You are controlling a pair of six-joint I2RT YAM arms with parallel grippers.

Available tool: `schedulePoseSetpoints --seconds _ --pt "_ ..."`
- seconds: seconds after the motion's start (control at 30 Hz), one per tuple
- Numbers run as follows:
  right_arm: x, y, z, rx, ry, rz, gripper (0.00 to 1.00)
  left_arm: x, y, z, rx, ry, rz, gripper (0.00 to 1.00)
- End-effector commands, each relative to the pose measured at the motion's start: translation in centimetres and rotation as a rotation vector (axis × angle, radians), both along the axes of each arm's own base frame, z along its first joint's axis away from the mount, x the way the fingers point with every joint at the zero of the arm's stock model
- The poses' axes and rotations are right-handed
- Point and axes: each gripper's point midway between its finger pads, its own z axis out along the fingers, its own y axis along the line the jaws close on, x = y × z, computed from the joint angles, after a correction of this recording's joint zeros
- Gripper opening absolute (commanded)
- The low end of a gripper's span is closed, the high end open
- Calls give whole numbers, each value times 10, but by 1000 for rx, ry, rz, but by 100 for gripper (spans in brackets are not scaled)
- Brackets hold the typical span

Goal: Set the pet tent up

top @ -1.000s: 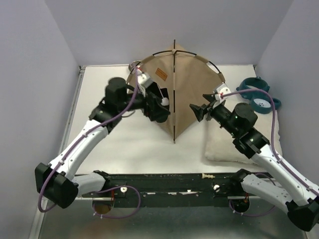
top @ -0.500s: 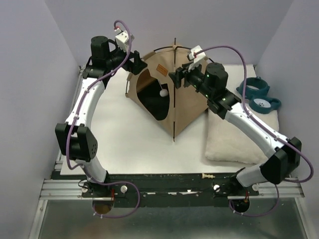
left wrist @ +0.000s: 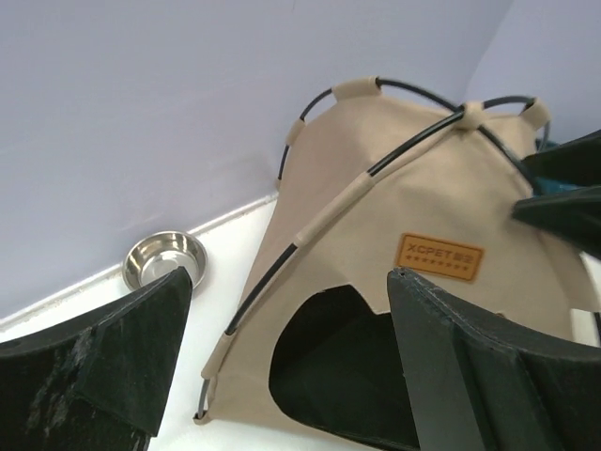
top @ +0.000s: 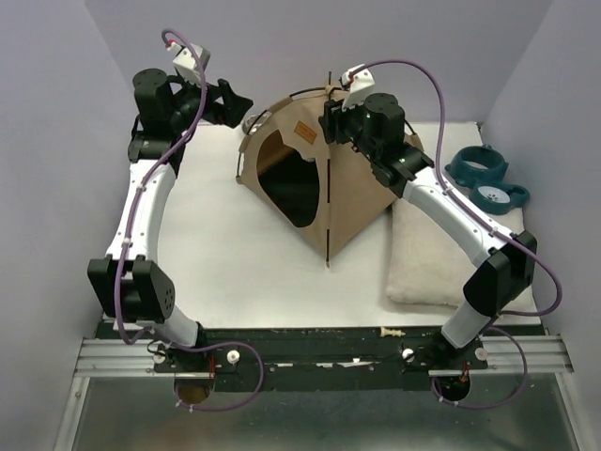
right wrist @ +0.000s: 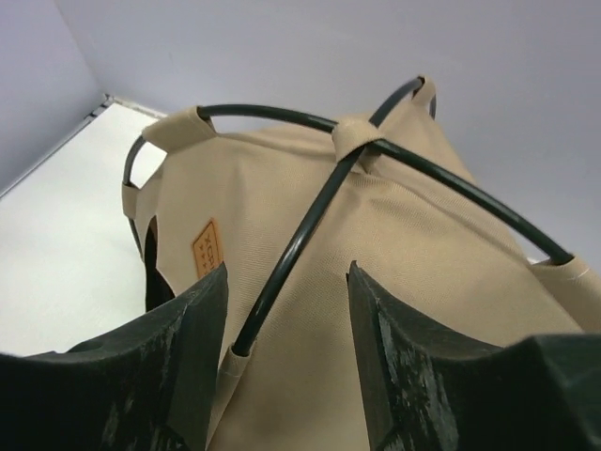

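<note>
The pet tent stands upright at the back middle of the table, tan with two black poles crossing at its top and a dark doorway facing front-left. My left gripper hangs open in the air to the tent's left, apart from it; in the left wrist view the pet tent and its brown label lie beyond the wide left gripper. My right gripper is at the tent's top. The right gripper is open, one pole running between its jaws over the fabric, untouched.
A white fluffy cushion lies right of the tent, with a teal bowl stand behind it. A steel bowl sits by the back wall left of the tent. Walls close in the table at the back and both sides.
Both arms have lifted and swung towards the back. The left gripper left the doorway for the back left. The right gripper went from the tent's right side to its top, jaws narrower.
</note>
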Motion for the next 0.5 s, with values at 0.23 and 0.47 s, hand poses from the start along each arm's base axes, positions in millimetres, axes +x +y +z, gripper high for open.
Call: schedulePoseSetpoints --seconds 0.23,0.47 --pt "-18 -20 -6 -55 98 -28 1 -99 50 71 -64 -108 181 99" --pt "-54 -36 108 65 -216 26 1 -145 47 132 -161 -245 168 99"
